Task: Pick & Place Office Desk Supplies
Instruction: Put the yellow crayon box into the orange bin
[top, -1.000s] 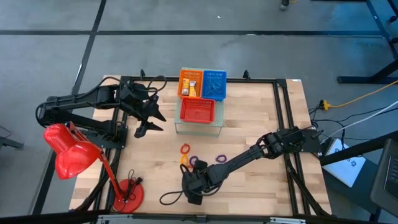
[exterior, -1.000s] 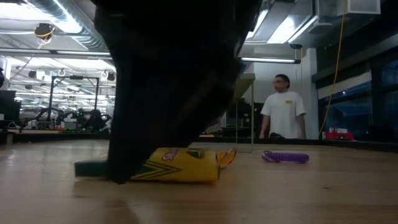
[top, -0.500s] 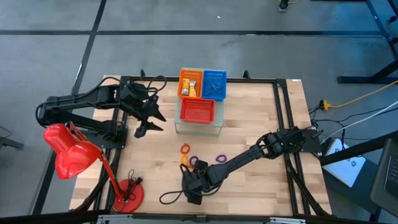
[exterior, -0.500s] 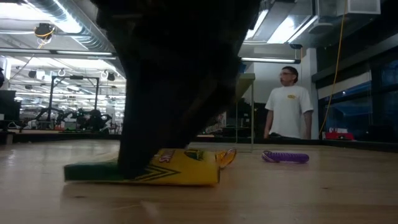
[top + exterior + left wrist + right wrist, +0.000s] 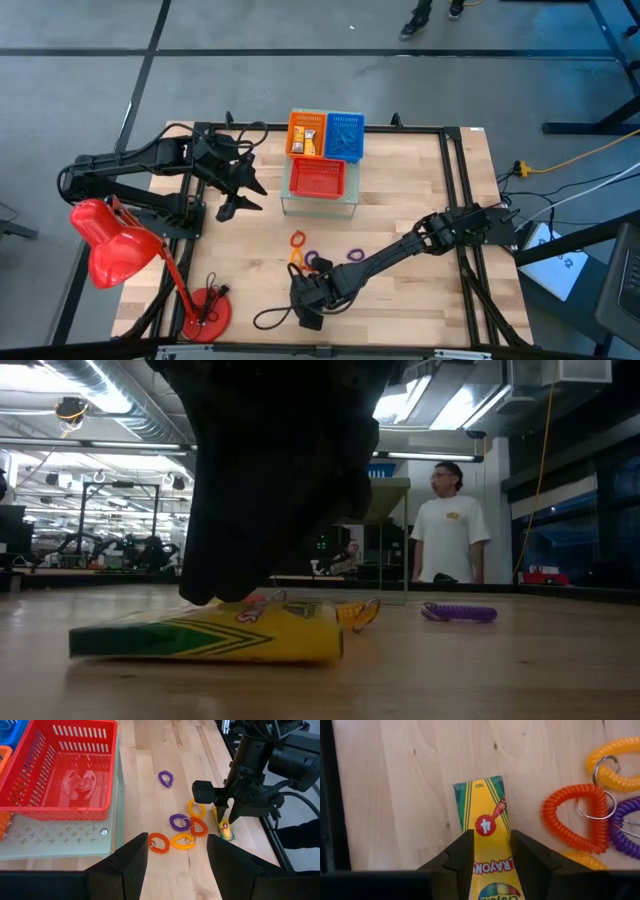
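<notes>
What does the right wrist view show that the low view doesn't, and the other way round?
Right wrist view only: the number 4 on the yellow crayon box, below the right gripper fingers, and an orange coil loop beside it. Low view only: a person in the room behind and a lone purple coil. Both show the crayon box on the wooden table.

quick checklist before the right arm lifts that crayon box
1. Right gripper astride the crayon box: not yet, the fingers are above it.
2. Grip firm: not yet, the box is not between the pads.
3. Box free of the orange coil: ok, bare wood between them.
4. Box flat on the table: ok, neither end sits raised in the low view.
5. Left gripper out of the way: ok, open, near the red basket.
6. Drop spot chosen: cannot tell.
</notes>
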